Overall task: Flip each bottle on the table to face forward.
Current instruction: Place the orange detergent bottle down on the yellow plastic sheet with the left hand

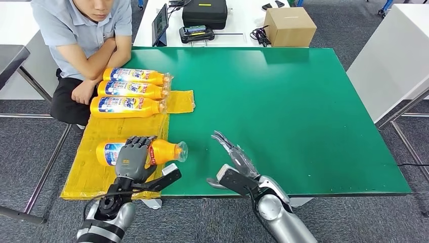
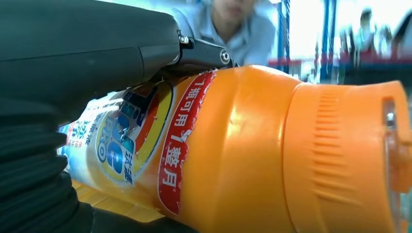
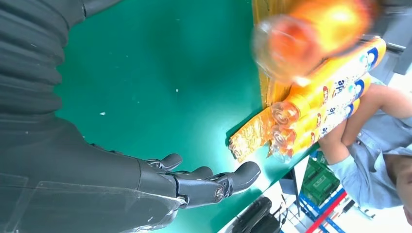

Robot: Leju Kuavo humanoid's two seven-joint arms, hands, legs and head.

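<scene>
So the left robot hand (image 1: 132, 158) is wrapped over the lone orange bottle (image 1: 164, 151) at lower left of the head view, fingers draped across its label. Looks like a grip meant for carrying it, since the cap pokes out free toward the frame's centre. It's held above the yellow mat (image 1: 101, 135) at the left edge of the green worktop (image 1: 283, 101). Three more bottles (image 1: 129, 91) sit in a tidy row higher up, labels showing, near a seated person (image 1: 86, 30). The right robot hand (image 1: 235, 154) hovers with fingers spread, holding nothing, probably ready to steady things.
</scene>
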